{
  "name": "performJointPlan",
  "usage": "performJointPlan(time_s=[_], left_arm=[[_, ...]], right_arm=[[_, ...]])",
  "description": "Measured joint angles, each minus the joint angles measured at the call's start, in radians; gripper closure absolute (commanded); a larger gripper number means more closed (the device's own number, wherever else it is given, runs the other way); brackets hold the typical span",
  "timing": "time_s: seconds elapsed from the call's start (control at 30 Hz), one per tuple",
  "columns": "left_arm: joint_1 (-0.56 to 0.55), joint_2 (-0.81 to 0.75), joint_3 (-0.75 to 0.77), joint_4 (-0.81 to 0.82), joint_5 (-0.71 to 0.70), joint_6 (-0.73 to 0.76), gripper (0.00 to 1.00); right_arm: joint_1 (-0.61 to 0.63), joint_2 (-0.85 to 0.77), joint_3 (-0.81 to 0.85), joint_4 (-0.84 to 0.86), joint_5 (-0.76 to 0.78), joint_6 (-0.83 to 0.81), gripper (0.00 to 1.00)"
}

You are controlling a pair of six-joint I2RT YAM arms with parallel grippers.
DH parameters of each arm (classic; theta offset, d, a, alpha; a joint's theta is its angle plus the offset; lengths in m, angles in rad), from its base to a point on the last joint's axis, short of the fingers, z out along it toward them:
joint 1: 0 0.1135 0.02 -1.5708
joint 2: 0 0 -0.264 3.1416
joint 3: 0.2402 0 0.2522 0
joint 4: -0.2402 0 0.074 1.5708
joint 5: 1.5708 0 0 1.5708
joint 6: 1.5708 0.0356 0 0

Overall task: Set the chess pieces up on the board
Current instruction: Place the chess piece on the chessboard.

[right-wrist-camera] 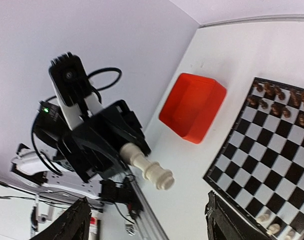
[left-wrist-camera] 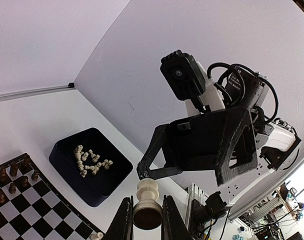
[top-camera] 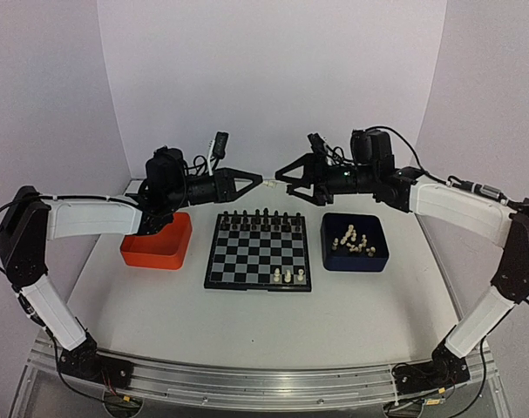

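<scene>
**Q:** What encloses the scene?

**A:** Three plain panels, pale lilac-white: a back wall (top-camera: 273, 70), a left wall (top-camera: 37, 87) and a right wall (top-camera: 499, 70), meeting at vertical seams.

**Q:** And the furniture?

**A:** One white table (top-camera: 247, 331), matt, its far edge meeting the panels. A slotted aluminium rail (top-camera: 273, 379) runs along its near edge.

**Q:** The light?

**A:** Even and diffuse; shadows on the tabletop are faint and soft-edged.

**Q:** Anything past the panels?

**A:** In the left wrist view, lower right, a bright room beyond (left-wrist-camera: 297, 200) shows blurred clutter, too small to identify
</scene>
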Motion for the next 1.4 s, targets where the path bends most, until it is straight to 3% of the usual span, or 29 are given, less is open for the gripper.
performJointPlan(time_s=[0.17,0.37,0.93,1.1,1.23,1.4], left_arm=[[0.000,-0.016,-0.034,0.052,-0.010,-0.006,1.00],[0.000,-0.051,-0.062,0.080,-0.027,-0.004,1.00],[0.000,-0.060,-0.066,0.113,-0.077,-0.010,1.00],[0.000,-0.059,-0.066,0.128,-0.074,-0.017,1.00],[0.000,-0.059,-0.066,0.151,-0.071,-0.024,1.00],[0.001,-0.058,-0.066,0.156,-0.069,-0.032,0.96]], right_arm=[[0.000,0.092,0.033,0.150,-0.082,0.166,0.35],[0.000,0.170,0.050,0.238,-0.137,0.288,0.51],[0.000,0.179,0.065,0.395,-0.226,0.421,0.61],[0.000,0.179,0.065,0.403,-0.225,0.425,0.77],[-0.002,0.181,0.065,0.413,-0.217,0.432,0.98],[-0.006,0.182,0.056,0.440,-0.209,0.437,1.00]])
